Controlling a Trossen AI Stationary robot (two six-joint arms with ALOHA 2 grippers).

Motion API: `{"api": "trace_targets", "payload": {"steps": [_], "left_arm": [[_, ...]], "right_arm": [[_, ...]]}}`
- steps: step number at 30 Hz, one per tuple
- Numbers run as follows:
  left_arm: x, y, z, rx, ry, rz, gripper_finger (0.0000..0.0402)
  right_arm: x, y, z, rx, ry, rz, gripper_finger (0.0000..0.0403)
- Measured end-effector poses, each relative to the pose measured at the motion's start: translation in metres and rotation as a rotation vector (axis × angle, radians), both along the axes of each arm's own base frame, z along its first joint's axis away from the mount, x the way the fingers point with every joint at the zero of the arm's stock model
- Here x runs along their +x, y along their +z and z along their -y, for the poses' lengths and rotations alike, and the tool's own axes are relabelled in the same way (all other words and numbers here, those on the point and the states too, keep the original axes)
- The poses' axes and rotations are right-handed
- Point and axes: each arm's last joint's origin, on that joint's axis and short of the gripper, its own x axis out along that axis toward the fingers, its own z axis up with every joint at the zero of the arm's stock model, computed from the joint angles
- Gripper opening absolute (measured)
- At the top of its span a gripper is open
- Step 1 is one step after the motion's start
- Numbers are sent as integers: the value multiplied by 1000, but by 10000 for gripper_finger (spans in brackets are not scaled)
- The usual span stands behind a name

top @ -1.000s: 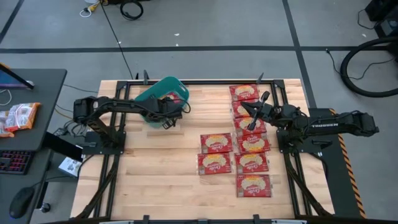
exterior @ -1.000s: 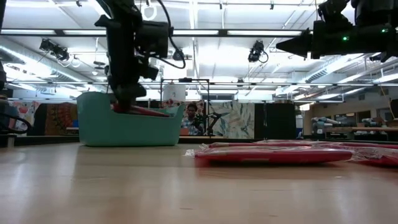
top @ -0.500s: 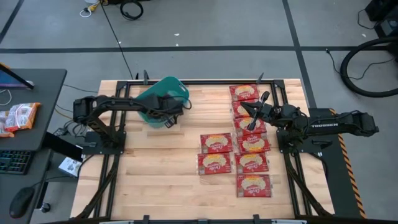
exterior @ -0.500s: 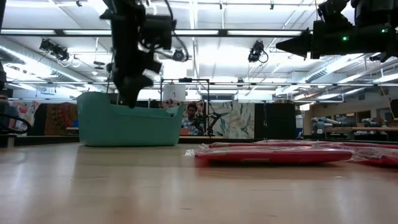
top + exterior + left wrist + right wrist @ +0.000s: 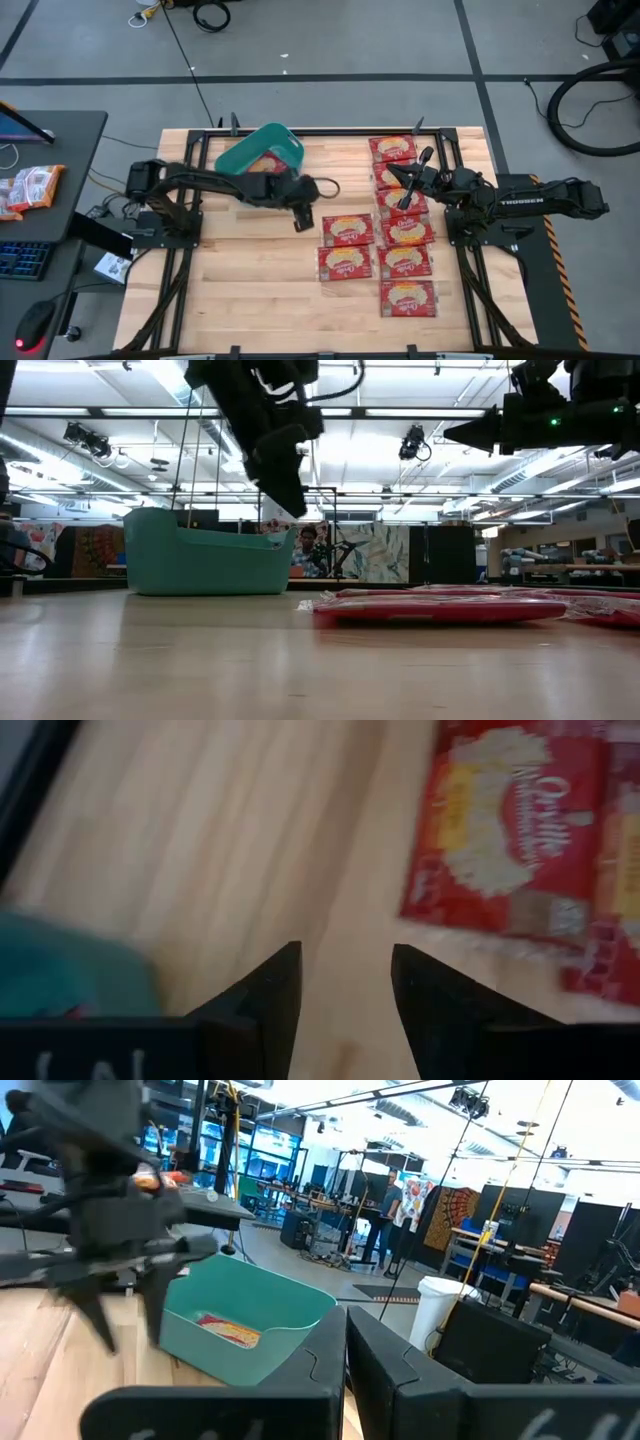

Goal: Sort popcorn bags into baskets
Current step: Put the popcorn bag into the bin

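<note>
The teal basket [image 5: 262,150] stands at the table's far left with one popcorn bag [image 5: 228,1330] lying inside it. Several red popcorn bags [image 5: 347,229] lie flat on the right half of the table. My left gripper [image 5: 299,215] hangs open and empty above bare wood between the basket and the nearest bag [image 5: 510,820], and shows high above the table in the low view [image 5: 288,495]. My right gripper [image 5: 393,175] is shut and empty, held level above the far bags and pointing toward the basket [image 5: 250,1330].
An orange-and-white snack packet [image 5: 25,188] lies on the dark side desk left of the table. Black frame rails [image 5: 180,215] run along both table sides. Bare wood lies at the near left [image 5: 250,290]. A person [image 5: 305,545] sits in the room beyond.
My left gripper has let go of a popcorn bag at the basket's near rim; the bag now lies inside. The gripper has risen, then swung toward the table's right and near side, ending close to the loose bags.
</note>
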Motion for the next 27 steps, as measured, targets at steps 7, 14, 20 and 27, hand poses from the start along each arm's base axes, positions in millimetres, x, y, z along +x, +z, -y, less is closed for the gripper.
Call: {"api": "trace_targets", "payload": {"steps": [7, 14, 20, 27], "left_arm": [[24, -31, 14, -131, -47, 23, 160], [62, -48, 34, -110, -145, -69, 160], [94, -55, 53, -60, -260, -52, 160], [119, -62, 69, -3, -351, -59, 160]], "right_arm": [[2, 0, 0, -1, -1, 7, 20], [3, -1, 1, -1, -1, 6, 20], [4, -2, 1, 0, -5, -3, 20], [4, -1, 1, -3, -29, 1, 20]]}}
